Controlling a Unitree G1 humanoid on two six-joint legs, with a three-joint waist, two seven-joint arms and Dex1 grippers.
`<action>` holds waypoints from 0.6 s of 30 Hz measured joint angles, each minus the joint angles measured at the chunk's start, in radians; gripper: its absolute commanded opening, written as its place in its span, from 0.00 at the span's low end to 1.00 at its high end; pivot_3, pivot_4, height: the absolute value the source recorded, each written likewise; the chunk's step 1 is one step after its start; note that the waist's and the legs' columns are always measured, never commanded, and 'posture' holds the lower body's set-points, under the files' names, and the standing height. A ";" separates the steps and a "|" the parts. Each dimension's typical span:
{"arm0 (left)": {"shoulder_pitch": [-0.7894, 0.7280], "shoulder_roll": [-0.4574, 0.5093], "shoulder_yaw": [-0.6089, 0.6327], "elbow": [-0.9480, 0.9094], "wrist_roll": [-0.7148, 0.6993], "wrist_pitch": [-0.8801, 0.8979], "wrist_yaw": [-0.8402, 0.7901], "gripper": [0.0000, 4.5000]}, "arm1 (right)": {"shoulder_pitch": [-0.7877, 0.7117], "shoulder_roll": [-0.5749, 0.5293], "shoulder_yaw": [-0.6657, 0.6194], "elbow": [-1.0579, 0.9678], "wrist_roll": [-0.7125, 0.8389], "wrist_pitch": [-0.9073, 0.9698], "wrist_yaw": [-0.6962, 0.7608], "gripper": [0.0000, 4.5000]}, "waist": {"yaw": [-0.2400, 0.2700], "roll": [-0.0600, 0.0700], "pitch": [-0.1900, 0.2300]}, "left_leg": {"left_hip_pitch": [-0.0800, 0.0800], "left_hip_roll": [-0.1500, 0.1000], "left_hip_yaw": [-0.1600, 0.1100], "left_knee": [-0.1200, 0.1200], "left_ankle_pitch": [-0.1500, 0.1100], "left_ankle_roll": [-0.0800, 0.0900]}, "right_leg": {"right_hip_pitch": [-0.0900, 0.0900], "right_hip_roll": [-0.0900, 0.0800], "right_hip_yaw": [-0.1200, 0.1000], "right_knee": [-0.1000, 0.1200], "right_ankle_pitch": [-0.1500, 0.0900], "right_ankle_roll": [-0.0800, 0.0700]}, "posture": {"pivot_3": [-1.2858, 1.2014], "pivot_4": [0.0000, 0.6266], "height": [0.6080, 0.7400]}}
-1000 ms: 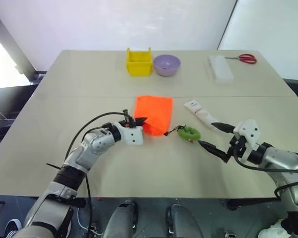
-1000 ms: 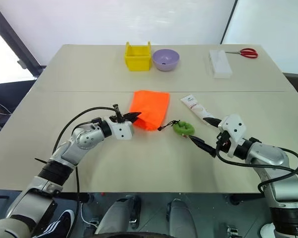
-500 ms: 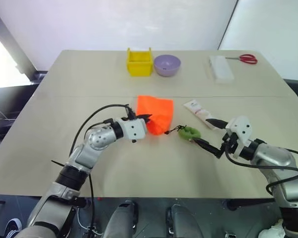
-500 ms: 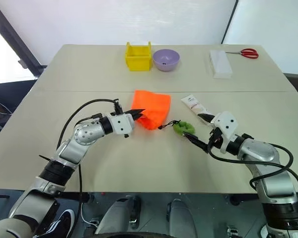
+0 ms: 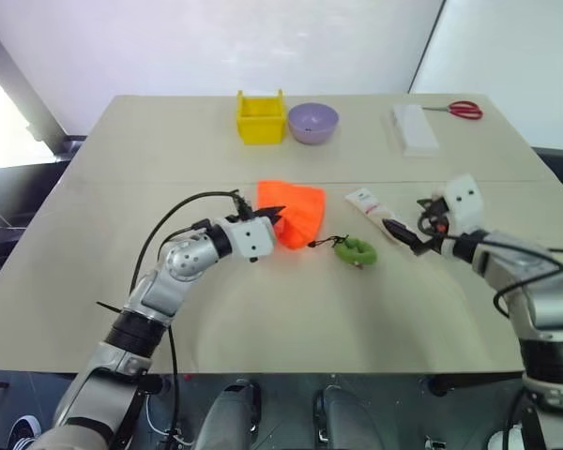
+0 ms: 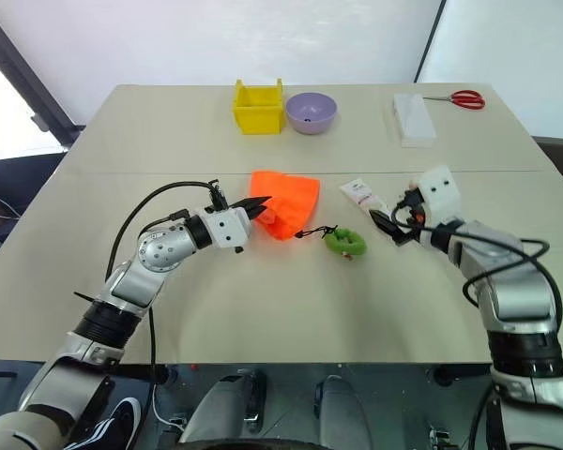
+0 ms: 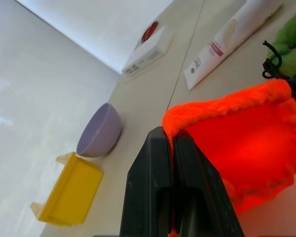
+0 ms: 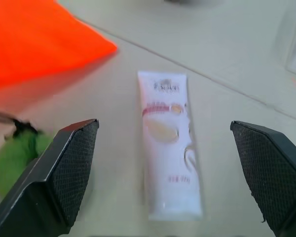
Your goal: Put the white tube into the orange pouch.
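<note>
My left gripper (image 7: 170, 143) is clamped tight on the near-left edge of the orange pouch (image 5: 298, 212), with a fold of the fabric rim pinched between its two black fingers (image 7: 148, 177). That edge is lifted off the table (image 5: 263, 309), so the pouch sits bunched and raised on its left side, its mouth turned toward my left arm. From the pouch's near right corner a thin black cord (image 5: 327, 244) runs out to a green loop (image 5: 357, 251), which lies on the tabletop just right of the pouch.

The white tube (image 8: 168, 138) lies flat on the table to the right of the pouch and just beyond the green loop, set on a slant with its flat crimped end toward the far left. Nothing holds it. My right gripper (image 5: 408, 225) hovers at the tube's near end, its fingers (image 8: 64, 173) spread wide, with the tube lying between them in the wrist camera, untouched.

Along the far side of the table stand a yellow bin (image 5: 261, 116) and, just right of it, a lilac bowl (image 5: 313, 122). Farther right are a white rectangular box (image 5: 414, 128) and, beside it, red-handled scissors (image 5: 462, 111).
</note>
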 measured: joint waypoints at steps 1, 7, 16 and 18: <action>0.000 -0.002 0.000 0.006 0.002 -0.002 0.003 0.00 | -0.042 -0.007 0.023 0.031 -0.007 0.045 0.001 1.00 | 0.000 0.000 0.000 | 0.000 0.000 0.000 0.000 0.000 0.000 | 0.000 0.000 0.000 0.000 0.000 0.000 | 0.52 0.24 1.00; 0.007 -0.005 0.000 0.013 0.021 -0.008 0.018 0.00 | -0.161 -0.010 0.096 0.209 -0.025 0.169 0.024 1.00 | 0.000 0.000 0.000 | -0.001 -0.002 0.000 0.000 0.000 0.000 | 0.000 -0.001 0.000 0.000 0.000 0.000 | 0.52 0.24 1.00; 0.021 -0.007 0.000 0.008 0.024 -0.006 0.033 0.00 | -0.227 -0.031 0.197 0.341 -0.087 0.203 0.082 1.00 | -0.001 0.000 0.000 | -0.001 -0.001 0.001 -0.001 0.000 0.000 | -0.001 0.000 0.000 0.000 0.000 0.000 | 0.52 0.24 1.00; 0.025 -0.007 0.000 0.008 0.024 -0.005 0.034 0.00 | -0.228 -0.035 0.210 0.365 -0.104 0.193 0.092 1.00 | -0.001 0.000 0.000 | -0.001 -0.001 0.001 0.000 0.000 0.000 | -0.001 0.000 0.000 0.000 0.000 0.000 | 0.52 0.24 1.00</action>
